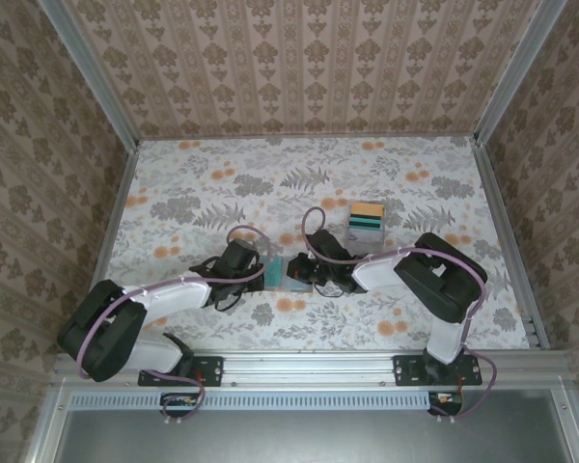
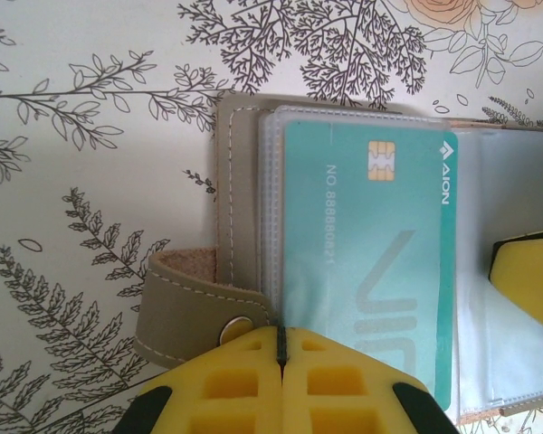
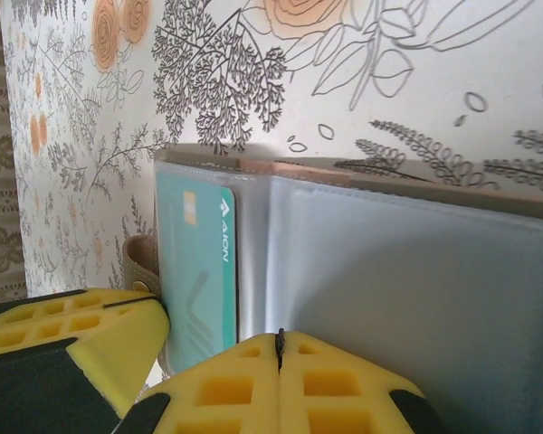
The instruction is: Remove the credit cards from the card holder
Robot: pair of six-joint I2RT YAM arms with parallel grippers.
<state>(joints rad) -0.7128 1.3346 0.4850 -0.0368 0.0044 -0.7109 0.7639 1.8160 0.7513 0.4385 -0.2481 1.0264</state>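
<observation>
Left tool (image 2: 281,348), nearest the lens: yellow fingers pressed together, tips over the near edge of the card holder (image 2: 240,199), just beside its snap strap (image 2: 185,312). Whether they pinch any of it cannot be told. Right tool (image 3: 279,348): fingers likewise closed, tips over the middle of the holder's other panel.

Bench (image 1: 222,183): floral surface fenced by patterned walls (image 1: 39,145) on three sides. Open room runs from the holder to the far and side edges.

Arms (image 1: 164,299): both reach inward from the near edge, and their tools meet over the holder near the bench's middle.

Card holder: lies open and flat, taupe rim outermost, clear sleeves inside.

Box (image 1: 367,220): clear, standing just beyond the right tool, holding stacked cards (image 1: 368,210), the yellow one uppermost.

Card (image 2: 371,271): teal, chip visible, lying inside the sleeve of the panel under the left tool.
</observation>
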